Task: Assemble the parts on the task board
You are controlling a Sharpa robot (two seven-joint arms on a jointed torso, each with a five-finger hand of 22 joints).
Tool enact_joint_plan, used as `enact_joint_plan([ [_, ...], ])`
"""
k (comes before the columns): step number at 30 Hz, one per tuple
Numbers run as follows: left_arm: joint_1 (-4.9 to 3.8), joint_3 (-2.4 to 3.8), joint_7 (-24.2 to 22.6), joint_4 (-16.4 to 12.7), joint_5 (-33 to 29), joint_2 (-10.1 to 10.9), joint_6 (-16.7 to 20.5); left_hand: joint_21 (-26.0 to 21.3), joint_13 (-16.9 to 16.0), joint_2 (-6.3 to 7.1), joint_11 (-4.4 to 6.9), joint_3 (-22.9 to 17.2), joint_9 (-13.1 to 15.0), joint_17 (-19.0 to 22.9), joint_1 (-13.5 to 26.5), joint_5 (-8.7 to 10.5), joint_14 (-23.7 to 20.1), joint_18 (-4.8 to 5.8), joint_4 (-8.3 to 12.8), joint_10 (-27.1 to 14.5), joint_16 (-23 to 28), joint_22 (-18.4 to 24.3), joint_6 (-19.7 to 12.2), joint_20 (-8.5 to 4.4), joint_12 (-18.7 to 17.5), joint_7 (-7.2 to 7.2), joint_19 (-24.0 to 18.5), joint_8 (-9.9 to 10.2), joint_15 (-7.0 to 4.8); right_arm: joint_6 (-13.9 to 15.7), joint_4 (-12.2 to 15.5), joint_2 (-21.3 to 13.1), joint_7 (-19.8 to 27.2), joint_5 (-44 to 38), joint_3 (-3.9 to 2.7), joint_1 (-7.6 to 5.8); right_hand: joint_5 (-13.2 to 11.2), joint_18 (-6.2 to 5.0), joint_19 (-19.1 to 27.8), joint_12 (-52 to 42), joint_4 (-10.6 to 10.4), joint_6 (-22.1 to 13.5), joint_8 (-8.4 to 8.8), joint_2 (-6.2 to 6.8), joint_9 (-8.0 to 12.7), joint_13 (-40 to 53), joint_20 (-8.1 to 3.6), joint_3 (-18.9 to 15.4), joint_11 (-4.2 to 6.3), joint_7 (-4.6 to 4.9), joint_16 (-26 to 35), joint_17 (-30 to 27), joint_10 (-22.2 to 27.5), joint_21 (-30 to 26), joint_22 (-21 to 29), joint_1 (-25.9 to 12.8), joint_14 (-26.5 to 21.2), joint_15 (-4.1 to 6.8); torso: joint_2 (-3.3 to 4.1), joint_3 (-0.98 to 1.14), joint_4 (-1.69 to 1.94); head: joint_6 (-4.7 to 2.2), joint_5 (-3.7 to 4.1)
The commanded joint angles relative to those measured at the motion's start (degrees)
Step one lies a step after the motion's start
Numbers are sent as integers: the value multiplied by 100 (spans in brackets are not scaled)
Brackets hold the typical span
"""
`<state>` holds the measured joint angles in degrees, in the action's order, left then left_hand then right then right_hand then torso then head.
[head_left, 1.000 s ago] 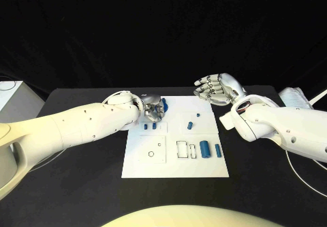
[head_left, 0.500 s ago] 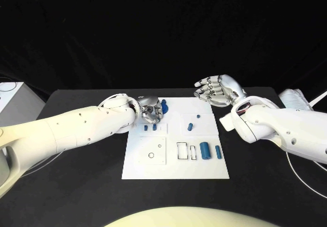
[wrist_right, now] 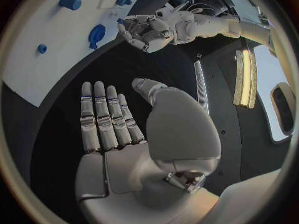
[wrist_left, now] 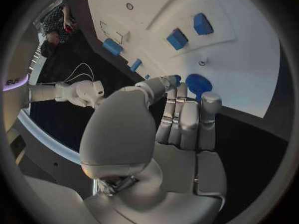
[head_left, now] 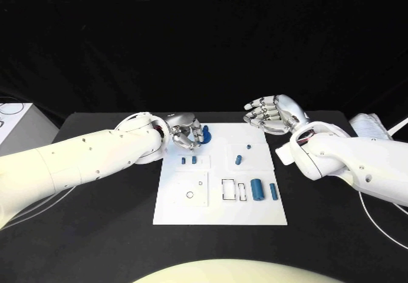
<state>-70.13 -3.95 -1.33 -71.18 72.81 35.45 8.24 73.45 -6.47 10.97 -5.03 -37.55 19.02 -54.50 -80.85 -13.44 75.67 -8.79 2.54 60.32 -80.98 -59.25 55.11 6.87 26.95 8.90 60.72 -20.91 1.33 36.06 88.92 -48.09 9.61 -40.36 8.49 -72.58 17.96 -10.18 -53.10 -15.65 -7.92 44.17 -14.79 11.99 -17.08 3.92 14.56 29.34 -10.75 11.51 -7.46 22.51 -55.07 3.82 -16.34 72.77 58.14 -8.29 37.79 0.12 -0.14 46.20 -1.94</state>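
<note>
Left robot hand holding a small blue piece, right robot hand empty, fingers apart; left robot hand (head_left: 186,137) now farther up the task board (head_left: 219,203).

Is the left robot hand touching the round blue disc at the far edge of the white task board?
Cannot tell. In the left wrist view the left robot hand has its fingertips right against the round blue disc, with neither contact nor a gap plain.
</note>
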Motion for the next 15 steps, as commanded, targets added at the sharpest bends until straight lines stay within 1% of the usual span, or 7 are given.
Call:
enact_joint_plan([
  [1, -8, 12, -49, -26, -138, 33, -96, 32, -12, -23, -5, 0, 5, -7, 53, -26, 44, 95, 31, 30, -33, -7, 39, 13, -21, -4, 43, 19, -13, -72, 6, -7, 74, -15, -2, 2, 29, -36, 13, 13, 15, 34, 28, -30, 9, -8, 3, -28, -1, 300, 26, -6, -27, -15, 6, -22, 47, 12, -4, -2, 4, 12, 4],
  [7, -2, 7, -1, 64, -112, 44, -184, 37, -13, -23, -5, 1, 5, -7, 55, -26, 45, 97, 32, 34, -33, -16, 42, 13, -24, -5, 52, 20, -14, -74, 9, -16, 71, -15, -2, 2, 34, -37, 6, 10, 15, 50, 21, -34, 12, -13, 2, -31, 1, 298, 29, -18, -36, -11, 30, -22, 59, 15, 7, -2, -3, 22, -16],
  [9, 1, 6, 4, 108, -106, 37, -195, 40, -14, -26, -3, 0, 6, 10, 55, -27, 41, 98, 35, 42, -29, -21, 48, 12, -30, -7, 57, 22, -16, -75, 11, -17, 71, -15, -2, 2, 34, -37, 6, 10, 15, 50, 21, -34, 12, -13, 2, -31, 1, 298, 29, -18, -36, -11, 30, -22, 59, 15, 10, -8, -2, 23, -21],
  [13, 6, -15, 18, 190, -65, 20, -210, 40, -14, -26, -3, 0, 6, 10, 55, -27, 41, 98, 35, 42, -29, -21, 48, 12, -30, -7, 57, 22, -16, -76, 13, -19, 72, -15, -2, 2, 34, -37, 6, 10, 15, 50, 21, -34, 12, -13, 2, -31, 1, 298, 29, -18, -36, -11, 30, -22, 59, 15, 6, 1, -5, 29, -24],
  [15, 8, -25, 25, 239, -39, 6, -216, 40, -14, -26, -3, 0, 6, 10, 55, -27, 41, 98, 35, 42, -29, -21, 48, 12, -30, -7, 57, 22, -16, -75, 13, -20, 72, -15, -2, 2, 34, -37, 6, 10, 15, 50, 21, -34, 12, -13, 2, -31, 1, 298, 29, -18, -36, -11, 30, -22, 59, 15, 5, 0, -6, 36, -25],
])
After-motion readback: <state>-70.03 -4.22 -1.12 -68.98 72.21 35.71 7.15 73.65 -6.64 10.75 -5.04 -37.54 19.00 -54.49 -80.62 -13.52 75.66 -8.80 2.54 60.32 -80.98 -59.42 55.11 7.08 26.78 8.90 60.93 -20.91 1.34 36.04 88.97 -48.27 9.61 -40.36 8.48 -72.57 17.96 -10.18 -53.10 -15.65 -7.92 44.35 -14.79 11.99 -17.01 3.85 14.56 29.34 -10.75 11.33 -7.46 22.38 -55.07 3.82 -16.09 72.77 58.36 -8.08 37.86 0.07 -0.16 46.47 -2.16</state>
